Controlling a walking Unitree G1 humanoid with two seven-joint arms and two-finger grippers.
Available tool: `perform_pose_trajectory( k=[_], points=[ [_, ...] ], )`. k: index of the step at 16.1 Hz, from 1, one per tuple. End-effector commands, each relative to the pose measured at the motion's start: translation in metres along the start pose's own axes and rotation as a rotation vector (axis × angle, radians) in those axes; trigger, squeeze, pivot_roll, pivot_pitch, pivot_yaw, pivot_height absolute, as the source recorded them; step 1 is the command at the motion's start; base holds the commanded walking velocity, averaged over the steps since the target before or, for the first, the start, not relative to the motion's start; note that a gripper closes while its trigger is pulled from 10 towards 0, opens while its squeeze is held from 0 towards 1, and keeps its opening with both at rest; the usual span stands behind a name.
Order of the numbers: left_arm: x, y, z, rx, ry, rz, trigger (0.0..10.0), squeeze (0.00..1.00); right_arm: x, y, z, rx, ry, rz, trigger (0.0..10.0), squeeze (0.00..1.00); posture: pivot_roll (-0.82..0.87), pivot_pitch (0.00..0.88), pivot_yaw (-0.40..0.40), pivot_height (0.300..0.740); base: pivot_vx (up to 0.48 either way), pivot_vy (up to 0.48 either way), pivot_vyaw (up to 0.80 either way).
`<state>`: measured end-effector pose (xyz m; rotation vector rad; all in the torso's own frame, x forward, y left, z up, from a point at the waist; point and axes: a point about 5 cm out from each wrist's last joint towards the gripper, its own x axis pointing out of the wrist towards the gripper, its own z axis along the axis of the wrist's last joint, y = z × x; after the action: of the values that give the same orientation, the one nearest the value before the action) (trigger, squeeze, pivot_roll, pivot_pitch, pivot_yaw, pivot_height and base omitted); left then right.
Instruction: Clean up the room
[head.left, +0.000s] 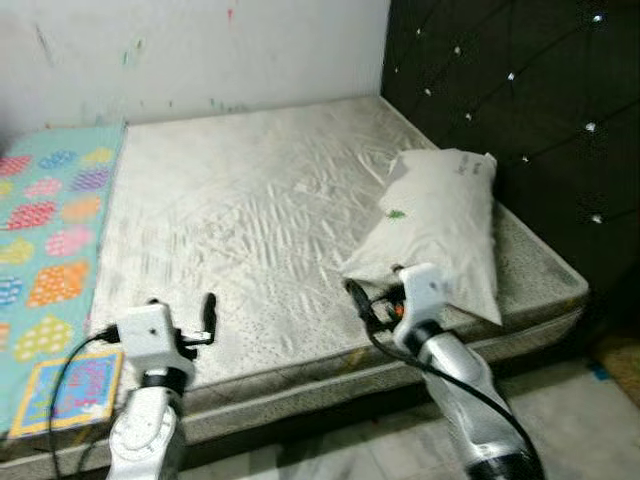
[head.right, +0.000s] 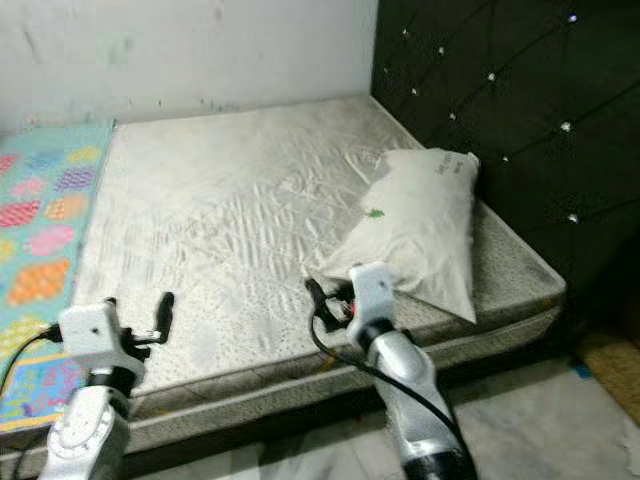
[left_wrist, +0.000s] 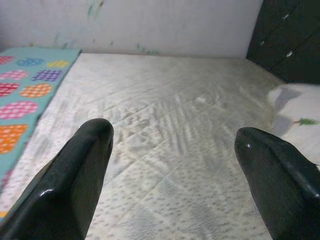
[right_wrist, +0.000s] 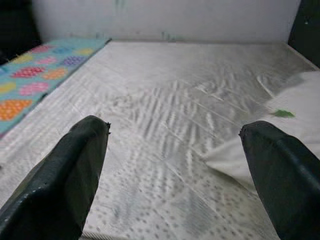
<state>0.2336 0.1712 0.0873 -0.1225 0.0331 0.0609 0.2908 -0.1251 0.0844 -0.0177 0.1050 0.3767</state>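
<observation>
Seen from the robot's head: wide bed with a rumpled, silvery-white patterned mattress cover (head.left: 250, 230), pushed against a pale, paint-flecked wall (head.left: 200, 50) and a black tufted headboard with shiny studs (head.left: 520, 110). Along the bed's left side, a turquoise play mat printed with coloured dotted blobs (head.left: 50, 240). At the right, close to the headboard, a white rectangular pillow with a small green mark (head.left: 440, 225), propped at a slant against the headboard, its lower corner near the front edge. Below the bed, pale marble-look floor (head.left: 590, 410). Over the front edge, two silver arms: left claw (head.left: 208, 318) above the cover near the play mat, black fingers (left_wrist: 75, 175) spread wide, holding nothing; right claw (head.left: 365, 298) just beside the pillow's near corner, fingers (right_wrist: 70, 170) likewise wide apart and empty.
</observation>
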Motion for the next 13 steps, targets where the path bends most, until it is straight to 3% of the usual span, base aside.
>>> perform_pose_trajectory(
  k=[1,7,11,13],
  points=[
    [-0.0007,-0.0046,0.002,0.002,0.001,-0.041,10.0,0.0,-0.0024,-0.0074,-0.0007,-0.002,0.008,-0.029,10.0,0.0,-0.07,0.0,-0.003,0.74,0.33,0.0,0.0],
    [0.0058,-0.0113,0.0042,0.002,0.011,-0.103,10.0,0.0,-0.0074,-0.014,0.0014,-0.007,0.001,-0.085,10.0,0.0,-0.1,0.0,0.027,0.74,0.436,0.0,0.0],
    [0.0052,-0.0117,0.0035,-0.004,0.014,-0.102,10.0,0.0,-0.0105,-0.0094,-0.0031,-0.008,0.018,-0.074,10.0,0.0,-0.09,0.0,0.016,0.74,0.48,0.0,0.0],
    [0.0048,-0.0114,0.0034,-0.015,0.013,-0.08,10.0,0.0,-0.0095,-0.0086,-0.002,-0.003,0.018,-0.072,10.0,0.0,-0.09,0.0,0.012,0.74,0.156,0.0,0.0]
  ],
)
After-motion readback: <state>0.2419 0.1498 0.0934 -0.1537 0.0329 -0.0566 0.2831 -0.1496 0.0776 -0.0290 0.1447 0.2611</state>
